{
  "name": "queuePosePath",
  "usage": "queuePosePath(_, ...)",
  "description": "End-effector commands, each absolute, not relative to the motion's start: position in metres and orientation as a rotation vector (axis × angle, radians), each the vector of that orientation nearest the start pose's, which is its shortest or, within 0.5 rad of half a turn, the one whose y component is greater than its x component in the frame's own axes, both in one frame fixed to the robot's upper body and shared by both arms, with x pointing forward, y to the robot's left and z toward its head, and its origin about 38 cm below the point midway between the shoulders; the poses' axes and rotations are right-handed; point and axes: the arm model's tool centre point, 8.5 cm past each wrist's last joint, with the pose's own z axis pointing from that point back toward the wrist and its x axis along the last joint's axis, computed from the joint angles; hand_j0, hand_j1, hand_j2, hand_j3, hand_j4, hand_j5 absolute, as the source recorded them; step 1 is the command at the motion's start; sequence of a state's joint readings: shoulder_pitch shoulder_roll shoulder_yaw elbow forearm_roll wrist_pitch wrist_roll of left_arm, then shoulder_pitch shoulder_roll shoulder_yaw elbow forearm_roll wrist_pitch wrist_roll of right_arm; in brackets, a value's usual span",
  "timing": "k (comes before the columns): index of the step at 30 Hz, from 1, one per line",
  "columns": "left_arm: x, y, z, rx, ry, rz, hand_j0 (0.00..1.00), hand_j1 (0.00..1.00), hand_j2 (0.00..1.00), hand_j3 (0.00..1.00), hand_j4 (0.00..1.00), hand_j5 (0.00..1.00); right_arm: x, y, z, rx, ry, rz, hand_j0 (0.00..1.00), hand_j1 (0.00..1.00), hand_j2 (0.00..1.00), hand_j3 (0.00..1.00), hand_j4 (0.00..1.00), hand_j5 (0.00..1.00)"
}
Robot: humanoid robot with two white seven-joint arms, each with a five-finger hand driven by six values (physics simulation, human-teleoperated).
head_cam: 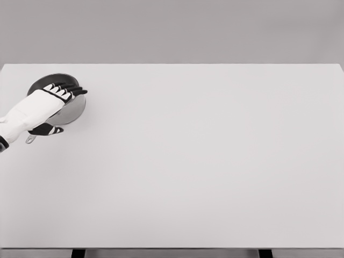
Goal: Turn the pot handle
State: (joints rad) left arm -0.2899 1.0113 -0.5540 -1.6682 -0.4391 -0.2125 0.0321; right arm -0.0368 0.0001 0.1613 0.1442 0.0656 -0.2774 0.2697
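A dark grey metal pot [73, 109] sits at the far left of the white table [204, 161], seen from above. My left hand [56, 99] lies over the pot, covering most of it. The black-tipped fingers [72, 89] stretch across the pot's right rim, and the thumb [47, 129] reaches along its near side. A small piece of the handle [30, 139] pokes out below the wrist at the pot's near left. Whether the hand grips the pot or only rests on it I cannot tell. The right arm is out of view.
The table's left edge runs close beside the pot. Two dark table legs [78, 252] show below the front edge.
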Motion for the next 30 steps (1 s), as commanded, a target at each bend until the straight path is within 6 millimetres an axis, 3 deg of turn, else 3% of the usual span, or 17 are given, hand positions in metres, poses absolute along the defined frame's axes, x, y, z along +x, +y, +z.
queuePosePath(1, 0.381, 0.35, 0.19, 0.791, -1.506, -1.68, 1.0, 1.0, 1.0, 1.0, 1.0, 1.0, -0.002, -0.25, -0.255, 0.202, -0.126, 0.253, 1.0, 1.0, 1.0, 1.0, 1.0, 1.0)
queuePosePath(30, 0.377, 0.362, 0.183, 0.897, -1.426, -1.775, 1.0, 1.0, 1.0, 1.0, 1.0, 1.0, -0.002, -0.25, -0.255, 0.202, -0.126, 0.253, 1.0, 1.0, 1.0, 1.0, 1.0, 1.0)
